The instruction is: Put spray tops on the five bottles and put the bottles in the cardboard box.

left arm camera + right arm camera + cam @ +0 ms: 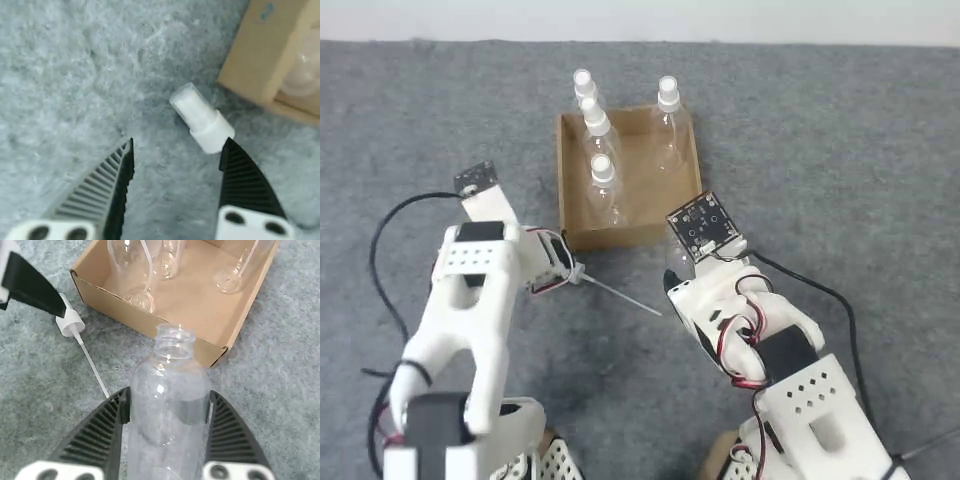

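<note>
Item: one brown cardboard box (620, 238), open-topped, at upper centre of the high view on a grey carpeted surface (820, 130). Contents: three clear bottles with white spray tops (595, 125) standing in a row along the box's left side, and a fourth capped bottle (667, 110) standing at its upper right corner. Item: one clear plastic bottle without a top (172, 365), neck open, just below the box's lower right corner in the high view. It is held by the right gripper (167, 400), whose ribbed black fingers (112, 420) are clamped on either side of the bottle's body, with the neck pointing towards the box. Item: one loose white spray top (202, 122), lying on its side on the surface just outside the box's lower left corner. Its thin dip tube (620, 295) runs towards lower right in the high view, ending near the right arm. Item: left gripper (177, 145), low over the surface beside that corner, with its fingers spread apart. The spray top lies between them, just beside one fingertip (230, 155); whether they touch cannot be told.
</note>
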`<state>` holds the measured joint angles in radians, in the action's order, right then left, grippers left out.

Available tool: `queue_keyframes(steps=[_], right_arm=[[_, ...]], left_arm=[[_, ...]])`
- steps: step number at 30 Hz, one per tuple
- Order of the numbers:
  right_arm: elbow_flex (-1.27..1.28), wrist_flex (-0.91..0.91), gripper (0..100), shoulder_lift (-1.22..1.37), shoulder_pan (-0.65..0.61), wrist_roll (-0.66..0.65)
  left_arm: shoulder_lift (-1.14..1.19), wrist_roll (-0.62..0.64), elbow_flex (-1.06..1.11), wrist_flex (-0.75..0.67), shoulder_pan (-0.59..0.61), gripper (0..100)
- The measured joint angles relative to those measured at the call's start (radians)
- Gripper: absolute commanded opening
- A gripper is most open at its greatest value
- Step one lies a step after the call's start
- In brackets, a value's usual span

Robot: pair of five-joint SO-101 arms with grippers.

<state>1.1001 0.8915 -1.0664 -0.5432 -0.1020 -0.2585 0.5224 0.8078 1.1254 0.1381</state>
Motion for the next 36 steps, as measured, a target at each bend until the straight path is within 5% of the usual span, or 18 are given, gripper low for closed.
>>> queue_keyframes(steps=[19,36], right_arm=[[0.000,0.000,11.2,0.000,0.000,0.000],[0.000,0.000,11.2,0.000,0.000,0.000]], left_arm=[[0.373,0.238,-0.196,-0.084,-0.008,26],[0.390,0.255,-0.213,-0.048,-0.077,26]])
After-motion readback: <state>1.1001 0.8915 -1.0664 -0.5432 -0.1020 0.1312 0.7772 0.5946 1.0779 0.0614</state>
